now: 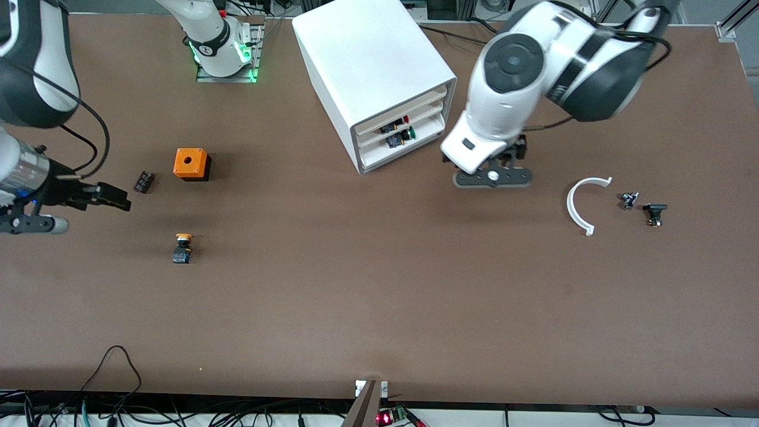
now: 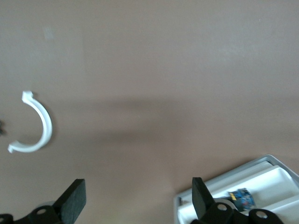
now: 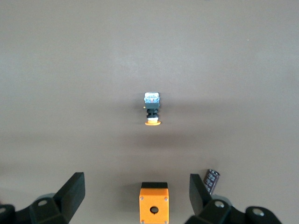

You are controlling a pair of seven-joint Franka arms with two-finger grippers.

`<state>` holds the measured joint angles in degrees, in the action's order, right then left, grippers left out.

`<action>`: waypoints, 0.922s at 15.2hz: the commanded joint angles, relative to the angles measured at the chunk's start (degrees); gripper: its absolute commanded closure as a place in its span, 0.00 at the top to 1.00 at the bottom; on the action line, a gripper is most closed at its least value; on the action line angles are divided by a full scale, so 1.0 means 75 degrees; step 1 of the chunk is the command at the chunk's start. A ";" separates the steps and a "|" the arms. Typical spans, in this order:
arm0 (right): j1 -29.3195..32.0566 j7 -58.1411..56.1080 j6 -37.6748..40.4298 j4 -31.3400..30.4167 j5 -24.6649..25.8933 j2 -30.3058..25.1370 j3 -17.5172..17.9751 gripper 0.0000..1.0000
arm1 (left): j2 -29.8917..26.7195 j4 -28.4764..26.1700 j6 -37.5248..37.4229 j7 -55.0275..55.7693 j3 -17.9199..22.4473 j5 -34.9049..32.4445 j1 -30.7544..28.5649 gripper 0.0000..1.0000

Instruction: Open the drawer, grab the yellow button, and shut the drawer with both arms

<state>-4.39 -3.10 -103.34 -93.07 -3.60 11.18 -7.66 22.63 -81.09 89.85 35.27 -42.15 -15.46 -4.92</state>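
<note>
In the front view, the white cabinet (image 1: 373, 77) is seen standing on the brown table (image 1: 379, 308) toward the robots' bases, with the drawer (image 1: 403, 112) at the top of its three trays appearing pushed in. A red-capped button (image 1: 396, 125) and a green-capped button (image 1: 401, 137) are visible in the trays below it. The button (image 1: 182, 247) is found lying on the bare table well apart from the cabinet, toward the right arm's end and nearer the front camera; the orange cube (image 1: 191, 164) and a small black cylinder (image 1: 143, 181) are placed between it and the bases. The left gripper (image 1: 493, 177) is held over the table just beside the cabinet's front. The right gripper (image 1: 89, 198) is seen over the table at the right arm's end, near the cylinder. A white curved piece (image 1: 580, 204) and two small dark parts (image 1: 643, 207) are laid toward the left arm's end. In the left wrist view, the left gripper (image 2: 135, 200) is shown spread wide and empty, with a corner of the cabinet (image 2: 224, 186) and the curved piece (image 2: 39, 126) in sight. In the right wrist view, the right gripper (image 3: 136, 193) is likewise shown released, with nothing between its fingers; the button (image 3: 152, 109) lies on its side on the table, and the cube (image 3: 153, 203) and cylinder (image 3: 211, 179) are seen close to the fingers.
</note>
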 commanded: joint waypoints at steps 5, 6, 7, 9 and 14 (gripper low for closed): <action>0.0058 -0.0008 0.1298 0.1112 0.0059 -0.0236 0.0037 0.99 | -0.1128 -0.0096 0.0125 -0.3093 0.2589 0.1210 0.0641 1.00; 0.0046 0.0120 0.1298 0.1124 0.0047 -0.0283 0.0061 0.99 | -0.1293 -0.0341 0.0288 -0.3549 0.3269 0.1855 0.0876 1.00; 0.0023 0.0272 0.1321 0.1124 0.0093 -0.0295 0.0061 0.99 | -0.1503 -0.0680 0.0533 -0.4169 0.3879 0.2279 0.1029 1.00; 0.0023 0.0880 0.1368 0.1124 0.0071 -0.0423 0.0096 0.99 | -0.1902 -0.1453 0.1445 -0.5609 0.4656 0.2366 0.1253 1.00; -0.0001 0.1209 0.1662 0.1090 0.0292 -0.0913 0.0494 0.99 | -0.2863 -0.2416 0.2070 -0.6051 0.5080 0.2132 0.1253 1.00</action>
<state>-4.46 3.19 -92.37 -84.72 -3.40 7.17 -6.00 7.22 -93.64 103.58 -9.30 -5.32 1.05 3.31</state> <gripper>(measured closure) 0.004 0.000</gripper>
